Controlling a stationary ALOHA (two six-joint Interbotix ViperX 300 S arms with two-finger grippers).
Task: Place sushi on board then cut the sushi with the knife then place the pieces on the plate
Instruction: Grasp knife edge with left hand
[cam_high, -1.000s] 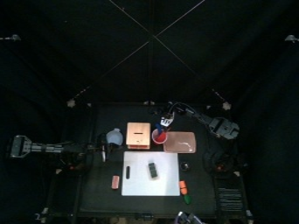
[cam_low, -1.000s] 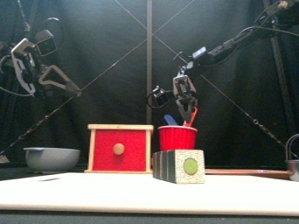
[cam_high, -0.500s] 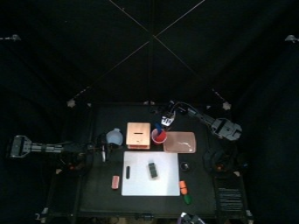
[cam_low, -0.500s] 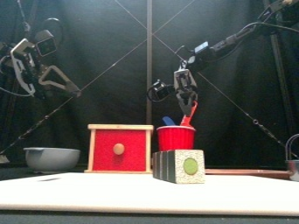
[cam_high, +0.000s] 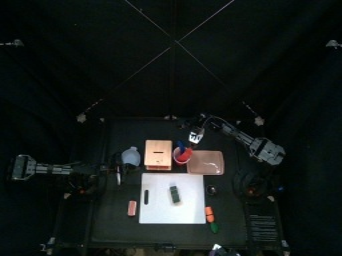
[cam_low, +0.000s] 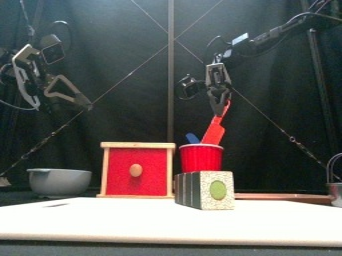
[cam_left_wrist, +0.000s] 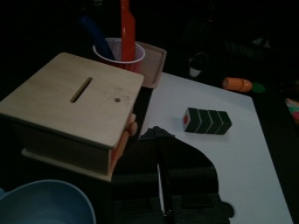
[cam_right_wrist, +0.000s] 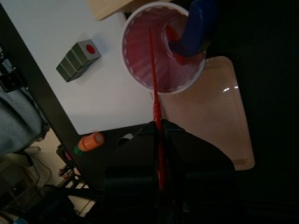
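Hoists red knife (cam_low: 214, 127) higher than 1 s ago, right gripper (cam_low: 218, 82) clamped on its handle, to clear red cup (cam_low: 203, 158) | for cutting sushi (cam_low: 205, 189) at white board's (cam_low: 80, 220) middle | left gripper (cam_low: 56, 88) idle over table's (cam_high: 120, 230) left edge

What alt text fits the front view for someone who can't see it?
The right gripper grips a red knife by its top, its lower end at the rim of a red cup that also holds a blue knife. In front, a sushi roll sits on the white board; a wooden box stands left of the cup.
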